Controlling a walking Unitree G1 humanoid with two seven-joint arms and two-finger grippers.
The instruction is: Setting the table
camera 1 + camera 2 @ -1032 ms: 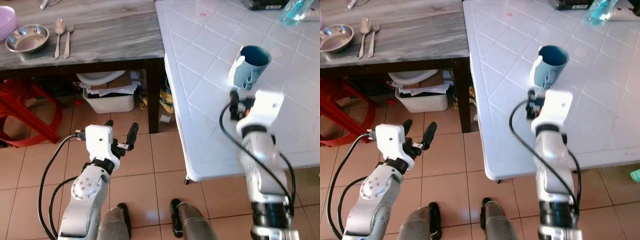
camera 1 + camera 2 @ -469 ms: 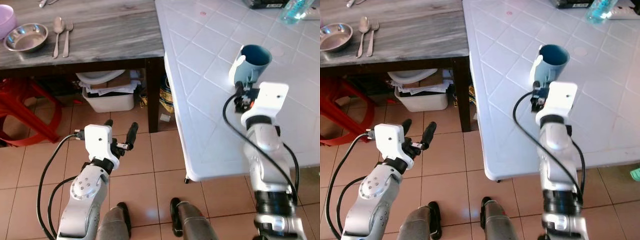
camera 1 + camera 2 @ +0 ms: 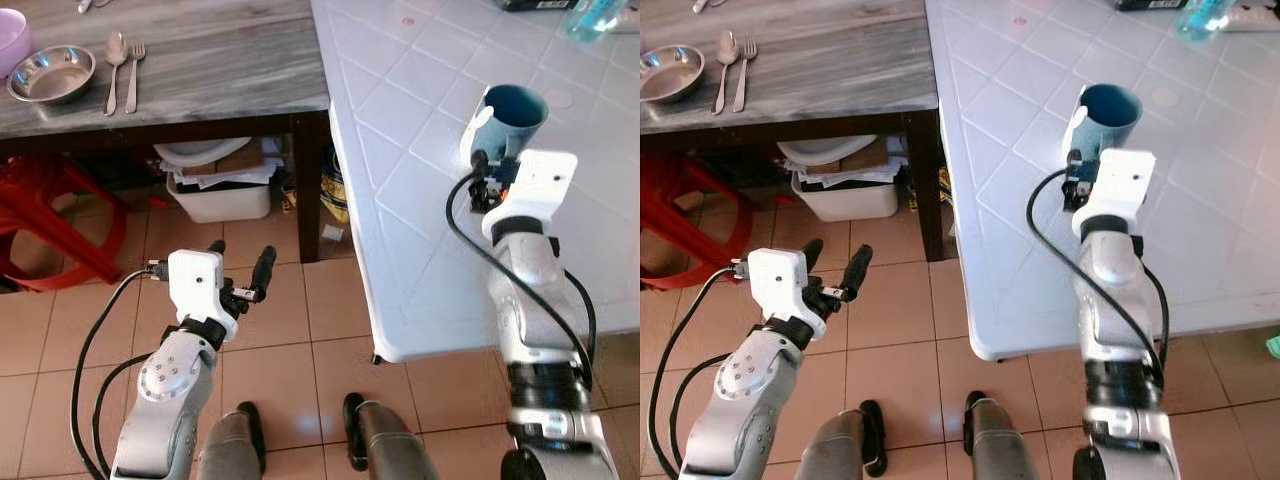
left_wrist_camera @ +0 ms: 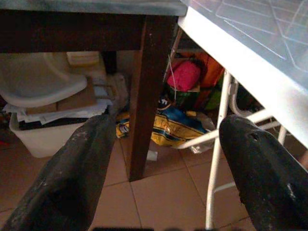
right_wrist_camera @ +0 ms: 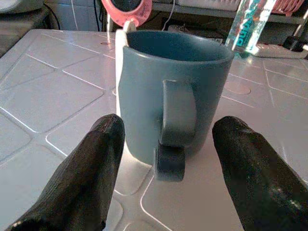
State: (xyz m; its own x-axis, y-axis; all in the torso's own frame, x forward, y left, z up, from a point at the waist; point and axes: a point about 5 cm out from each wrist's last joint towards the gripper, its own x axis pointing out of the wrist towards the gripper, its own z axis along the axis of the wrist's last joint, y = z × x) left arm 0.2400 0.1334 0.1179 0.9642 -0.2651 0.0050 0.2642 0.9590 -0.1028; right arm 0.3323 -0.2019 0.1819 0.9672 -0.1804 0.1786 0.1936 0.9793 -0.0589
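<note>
Here the right gripper [image 5: 163, 159], fingers spread wide, flanks the blue mug [image 5: 173, 91] (untouched) on the white desk [image 3: 420, 250]; the left gripper [image 3: 240, 268] hangs open.

Two silver arms were seen, each ending in a white boxy wrist block. Looping black cables [image 3: 95, 345] were strung along them. Long, matte black fingers [image 5: 86, 178] were fitted to each gripper.

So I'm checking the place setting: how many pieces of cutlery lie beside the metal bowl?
2: a spoon and a fork, side by side on the grey wooden table, just right of the metal bowl. More may lie beyond the frame.
</note>
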